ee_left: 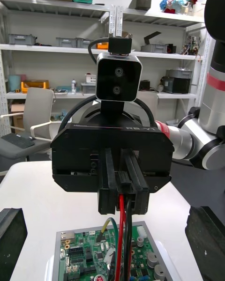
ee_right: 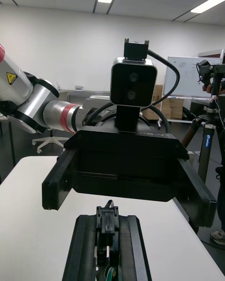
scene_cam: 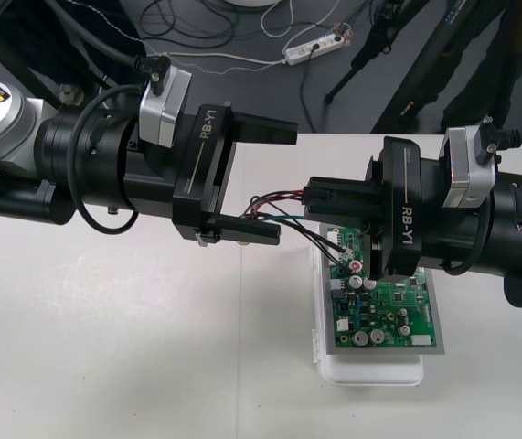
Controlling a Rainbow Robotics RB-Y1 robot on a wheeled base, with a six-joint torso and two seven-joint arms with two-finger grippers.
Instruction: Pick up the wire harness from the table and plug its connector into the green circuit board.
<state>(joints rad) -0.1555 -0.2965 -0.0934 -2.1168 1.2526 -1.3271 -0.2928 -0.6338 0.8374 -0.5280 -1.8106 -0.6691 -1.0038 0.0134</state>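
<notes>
1. The right gripper [scene_cam: 320,197] hangs well above the green circuit board [scene_cam: 393,315]. Its black fingers are pinched together on one end of the wire harness [scene_cam: 297,224].
2. From there the red, black and green wires loop out and droop onto the corner of the board nearest the left gripper [scene_cam: 279,181]. There's no telling from here whether the plug is actually seated.
3. The left gripper faces the right one from just beside it, with its fingers spread wide and nothing in them.
4. Handling guess: the harness looks featherweight and totally floppy. Grabbing the thin wires would give no control, so the hard little connector body is probably the spot to hold, square between the pads. The pins and sockets look delicate, so a straight, gentle push seems wise.
5. Materials: the board is glossy green and studded with shiny round capacitor cans and small white connectors. It sits on a white base [scene_cam: 370,370] with rounded corners, on a plain matte table [scene_cam: 105,347]. The gripper fingers are flat, matte black bars.
</notes>
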